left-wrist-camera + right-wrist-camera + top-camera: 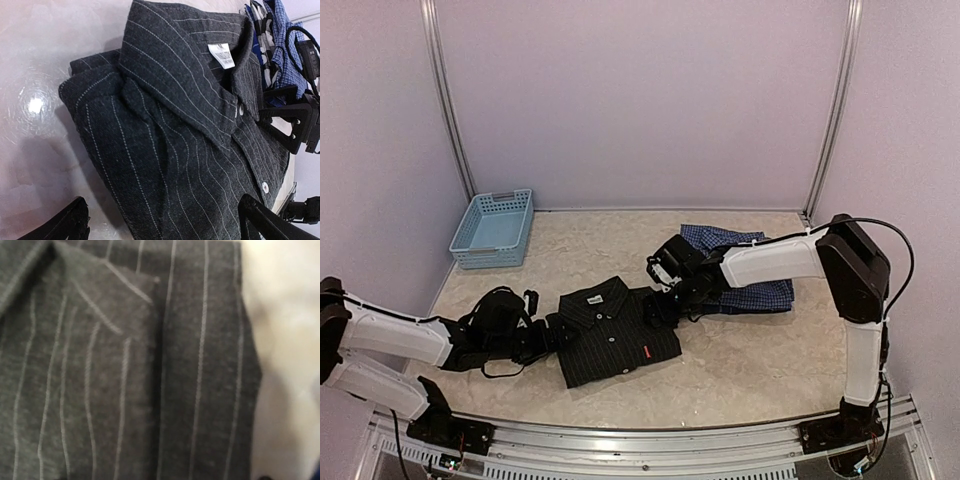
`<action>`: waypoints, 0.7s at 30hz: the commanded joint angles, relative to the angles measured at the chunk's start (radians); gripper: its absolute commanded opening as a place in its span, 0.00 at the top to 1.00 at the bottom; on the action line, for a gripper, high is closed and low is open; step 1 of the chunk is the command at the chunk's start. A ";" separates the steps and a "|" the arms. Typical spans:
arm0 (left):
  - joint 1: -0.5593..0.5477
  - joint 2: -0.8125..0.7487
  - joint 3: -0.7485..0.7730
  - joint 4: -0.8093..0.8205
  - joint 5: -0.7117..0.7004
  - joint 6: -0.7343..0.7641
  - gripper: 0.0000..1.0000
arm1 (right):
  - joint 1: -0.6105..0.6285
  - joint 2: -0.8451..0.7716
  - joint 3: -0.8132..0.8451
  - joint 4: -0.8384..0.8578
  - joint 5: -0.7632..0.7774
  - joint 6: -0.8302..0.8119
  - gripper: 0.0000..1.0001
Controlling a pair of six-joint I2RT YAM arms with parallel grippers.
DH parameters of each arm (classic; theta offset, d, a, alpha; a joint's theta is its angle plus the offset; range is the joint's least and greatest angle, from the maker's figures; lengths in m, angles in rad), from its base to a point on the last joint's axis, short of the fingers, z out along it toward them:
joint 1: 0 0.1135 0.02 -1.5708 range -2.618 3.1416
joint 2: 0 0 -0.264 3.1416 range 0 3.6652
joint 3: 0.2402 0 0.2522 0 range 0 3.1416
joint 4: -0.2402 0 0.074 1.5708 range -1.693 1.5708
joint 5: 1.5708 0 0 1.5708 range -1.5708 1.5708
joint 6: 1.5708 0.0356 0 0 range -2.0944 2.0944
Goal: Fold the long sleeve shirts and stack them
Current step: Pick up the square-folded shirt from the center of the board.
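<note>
White arm links (770,262), black joints (855,265), black cables (910,260)

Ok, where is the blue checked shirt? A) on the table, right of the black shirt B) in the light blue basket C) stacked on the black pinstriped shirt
A: the top view shows the blue checked shirt lying on the table to the right of the folded black pinstriped shirt, partly under the right arm.

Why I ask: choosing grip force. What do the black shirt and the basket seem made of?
Black shirt: soft woven cloth, maybe brushed cotton; matte, fuzzy nap with thin pale stripes. Basket: apparently rigid light blue plastic, smooth, with moulded slotted walls.
</note>
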 commanded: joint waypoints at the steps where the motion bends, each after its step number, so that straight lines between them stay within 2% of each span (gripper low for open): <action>1: -0.033 0.018 -0.015 0.016 -0.010 -0.032 0.01 | -0.012 0.054 -0.026 0.025 -0.068 0.023 0.19; 11: -0.041 0.048 -0.047 0.047 -0.022 -0.075 0.02 | -0.011 0.049 -0.082 0.123 -0.237 0.059 0.21; 17: -0.043 0.041 -0.093 0.076 -0.022 -0.110 0.12 | 0.004 0.020 -0.148 0.203 -0.294 0.108 0.24; 21: -0.046 0.013 -0.113 0.049 -0.075 -0.129 0.17 | 0.019 -0.001 -0.197 0.251 -0.317 0.153 0.27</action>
